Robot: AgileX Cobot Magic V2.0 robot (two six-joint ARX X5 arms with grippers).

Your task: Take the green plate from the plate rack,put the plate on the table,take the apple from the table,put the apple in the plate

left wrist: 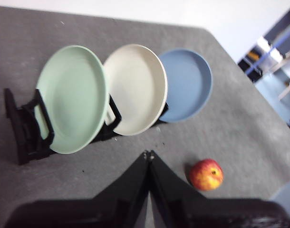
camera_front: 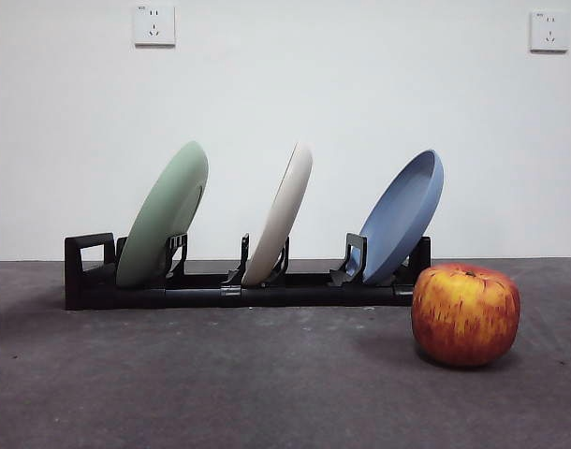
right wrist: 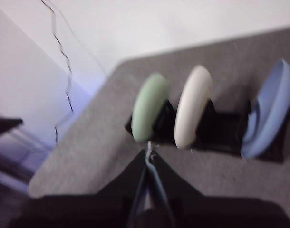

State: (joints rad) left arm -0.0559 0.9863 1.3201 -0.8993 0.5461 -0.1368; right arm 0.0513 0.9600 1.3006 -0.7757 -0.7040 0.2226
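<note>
the green plate point(camera_front: 164, 213) leans in the plate rack point(camera_front: 89, 271), apple point(camera_front: 465, 313) on the tabletop point(camera_front: 220, 383) nearby. both grippers, left point(left wrist: 148, 154) and right point(right wrist: 149, 153), hover with fingers closed, empty. the plate looks stiff and smooth; its upper rim seems the best hold

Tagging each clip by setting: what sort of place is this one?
Probably a lab or test room, not a kitchen: a bare grey table against a plain white wall with sockets, shelving in the background, and only a plate rack and an apple set out.
</note>
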